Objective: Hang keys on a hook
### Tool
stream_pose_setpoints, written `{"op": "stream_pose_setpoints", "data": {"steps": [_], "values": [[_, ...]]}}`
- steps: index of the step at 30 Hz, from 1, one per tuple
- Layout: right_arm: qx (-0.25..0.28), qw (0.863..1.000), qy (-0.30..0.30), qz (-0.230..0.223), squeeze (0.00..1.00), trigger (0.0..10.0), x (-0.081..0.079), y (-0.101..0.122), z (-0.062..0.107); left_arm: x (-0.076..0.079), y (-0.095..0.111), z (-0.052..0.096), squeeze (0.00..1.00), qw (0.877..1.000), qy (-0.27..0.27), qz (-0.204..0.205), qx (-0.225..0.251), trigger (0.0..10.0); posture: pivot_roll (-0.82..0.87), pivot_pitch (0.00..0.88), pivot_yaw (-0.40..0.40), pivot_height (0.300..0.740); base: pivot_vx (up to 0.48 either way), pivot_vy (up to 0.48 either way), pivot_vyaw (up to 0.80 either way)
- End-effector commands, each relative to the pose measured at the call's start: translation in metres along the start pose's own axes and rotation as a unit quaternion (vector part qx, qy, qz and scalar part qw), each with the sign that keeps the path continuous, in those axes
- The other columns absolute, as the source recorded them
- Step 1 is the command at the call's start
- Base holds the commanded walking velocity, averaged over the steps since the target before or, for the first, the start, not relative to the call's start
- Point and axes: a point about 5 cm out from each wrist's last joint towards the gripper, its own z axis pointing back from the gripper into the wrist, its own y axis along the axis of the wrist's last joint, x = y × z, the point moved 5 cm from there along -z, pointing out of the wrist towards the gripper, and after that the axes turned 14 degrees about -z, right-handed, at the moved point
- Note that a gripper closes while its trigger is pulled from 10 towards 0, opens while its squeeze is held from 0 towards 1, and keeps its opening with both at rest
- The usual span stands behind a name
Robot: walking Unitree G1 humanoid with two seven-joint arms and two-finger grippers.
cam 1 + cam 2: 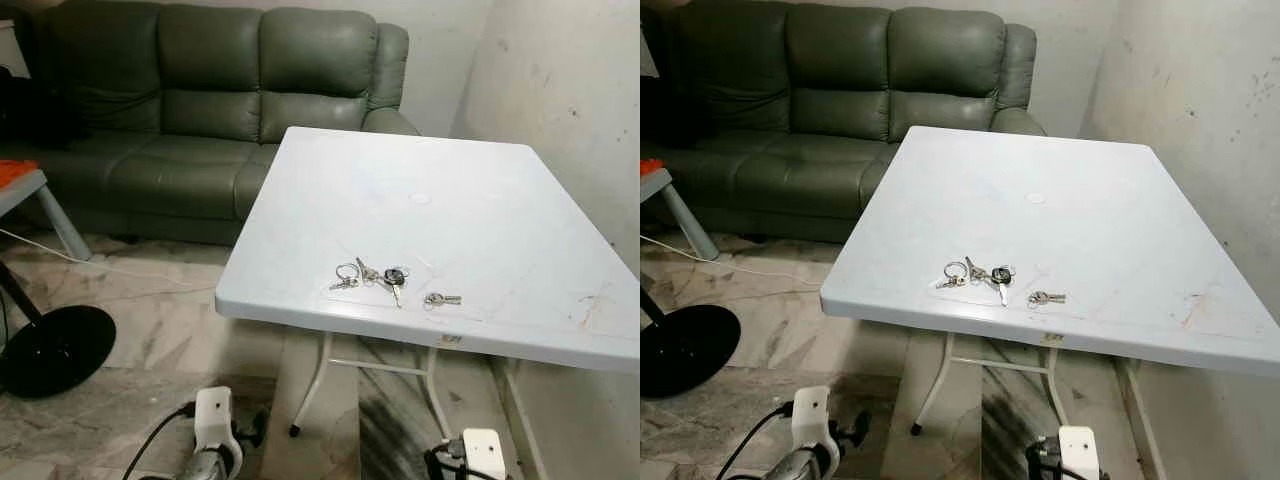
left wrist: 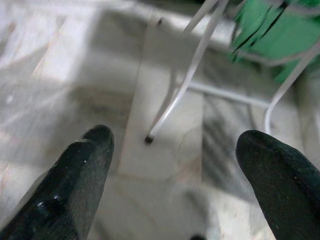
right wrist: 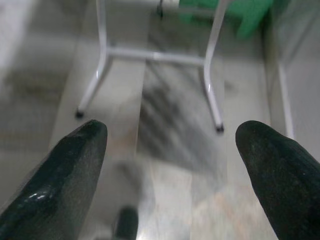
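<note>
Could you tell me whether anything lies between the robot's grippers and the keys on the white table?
The keys lie uncovered near the table's front edge. Both grippers, left gripper and right gripper, hang open below the tabletop, so that edge stands between them; they must rise over it.

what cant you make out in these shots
- Keys on the white table: too small in the eye views to count them.
- Green object: blurred in left wrist view, cut by the frame edge.
- Orange item: cut off at left edge.
</note>
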Motion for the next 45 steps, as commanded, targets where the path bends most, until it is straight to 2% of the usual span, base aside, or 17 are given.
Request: {"op": "stream_pose_setpoints", "data": {"steps": [1, 6, 8, 10, 13, 15, 16, 18, 19, 21, 23, 25, 28, 32, 39, 42, 45], "values": [[0.031, 0.999, 0.008, -0.001, 0.0, 10.0, 0.0, 0.016, -0.003, -0.002, 0.011, -0.002, 0.0, 1.0, -0.001, -0.007, 0.024, 10.0, 0.0, 0.014, -0.045, 0.74, 0.0, 0.0, 0.0], [0.072, 0.997, 0.029, -0.001, 0.0, 10.0, -0.001, 0.032, -0.001, 0.005, 0.023, 0.0, 0.0, 0.997, -0.023, -0.025, 0.066, 10.0, 0.0, 0.022, -0.044, 0.74, 0.0, 0.0, 0.0], [0.109, 0.992, 0.065, 0.005, 0.0, 10.0, -0.003, 0.042, 0.006, 0.015, 0.027, 0.004, 0.0, 0.993, -0.05, -0.053, 0.098, 10.0, 0.0, 0.028, -0.043, 0.74, 0.0, 0.0, 0.0], [0.122, 0.989, 0.081, 0.01, 0.0, 10.0, -0.003, 0.045, 0.01, 0.021, 0.029, 0.007, 0.0, 0.989, -0.065, -0.067, 0.113, 10.0, 0.0, 0.029, -0.043, 0.74, 0.0, 0.0, 0.0], [0.16, 0.977, 0.14, 0.005, 0.0, 10.0, -0.007, 0.059, 0.024, 0.037, 0.036, 0.016, 0.0, 0.976, -0.112, -0.093, 0.162, 10.0, 0.0, 0.037, -0.038, 0.74, 0.0, 0.0, 0.0], [0.163, 0.973, 0.161, 0.003, 0.0, 10.0, -0.012, 0.061, 0.028, 0.04, 0.038, 0.019, 0.0, 0.972, -0.12, -0.104, 0.174, 10.0, 0.0, 0.038, -0.036, 0.74, 0.0, 0.0, 0.0], [0.168, 0.97, 0.176, 0.016, 0.0, 10.0, -0.016, 0.064, 0.031, 0.044, 0.04, 0.022, 0.0, 0.968, -0.136, -0.103, 0.184, 10.0, 0.0, 0.038, -0.036, 0.74, 0.0, 0.0, 0.0], [0.186, 0.962, 0.2, 0.014, 0.0, 10.0, -0.024, 0.076, 0.036, 0.049, 0.047, 0.027, 0.0, 0.957, -0.153, -0.126, 0.211, 10.0, -0.01, 0.041, -0.034, 0.74, 0.0, 0.0, 0.0], [0.198, 0.957, 0.212, 0.009, 0.0, 10.0, -0.028, 0.084, 0.038, 0.053, 0.051, 0.03, 0.0, 0.952, -0.165, -0.13, 0.223, 10.0, -0.01, 0.04, -0.034, 0.74, 0.0, 0.0, 0.0], [0.204, 0.955, 0.215, 0.002, 0.0, 10.0, -0.029, 0.088, 0.039, 0.053, 0.054, 0.031, 0.0, 0.95, -0.167, -0.134, 0.228, 10.0, -0.01, 0.039, -0.034, 0.74, 0.0, 0.0, 0.0], [0.224, 0.948, 0.225, -0.028, 0.0, 10.0, -0.036, 0.104, 0.04, 0.055, 0.062, 0.034, 0.0, 0.943, -0.173, -0.142, 0.247, 10.0, -0.01, 0.039, -0.034, 0.74, 0.0, 0.0, 0.0], [0.249, 0.94, 0.228, -0.054, 0.0, 10.0, -0.045, 0.122, 0.04, 0.052, 0.073, 0.034, 0.0, 0.94, -0.167, -0.141, 0.261, 10.0, -0.01, 0.039, -0.035, 0.74, 0.0, 0.0, 0.0], [0.268, 0.936, 0.223, -0.051, 0.0, 10.0, -0.052, 0.135, 0.04, 0.049, 0.086, 0.034, 0.0, 0.939, -0.154, -0.133, 0.278, 10.0, 0.0, 0.037, -0.042, 0.74, 0.0, 0.0, 0.0], [0.281, 0.93, 0.228, -0.064, 0.0, 10.0, -0.066, 0.151, 0.041, 0.044, 0.102, 0.033, 0.0, 0.942, -0.13, -0.1, 0.293, 10.0, 0.01, 0.031, -0.046, 0.74, 0.0, 0.0, 0.0], [0.278, 0.931, 0.23, -0.05, 0.0, 10.0, -0.082, 0.163, 0.037, 0.034, 0.115, 0.033, 0.0, 0.946, -0.097, -0.071, 0.301, 10.0, 0.02, 0.027, -0.052, 0.74, 0.0, 0.0, 0.0], [0.259, 0.943, 0.209, -0.032, 0.0, 10.0, -0.089, 0.169, 0.028, 0.015, 0.117, 0.028, 0.0, 0.955, -0.053, -0.054, 0.285, 10.0, 0.02, 0.031, -0.058, 0.74, 0.0, 0.0, 0.0], [0.255, 0.946, 0.2, -0.014, 0.0, 10.0, -0.096, 0.172, 0.024, 0.011, 0.12, 0.028, 0.0, 0.956, -0.043, -0.059, 0.283, 10.0, 0.03, 0.039, -0.058, 0.74, 0.0, 0.0, 0.0]]}}
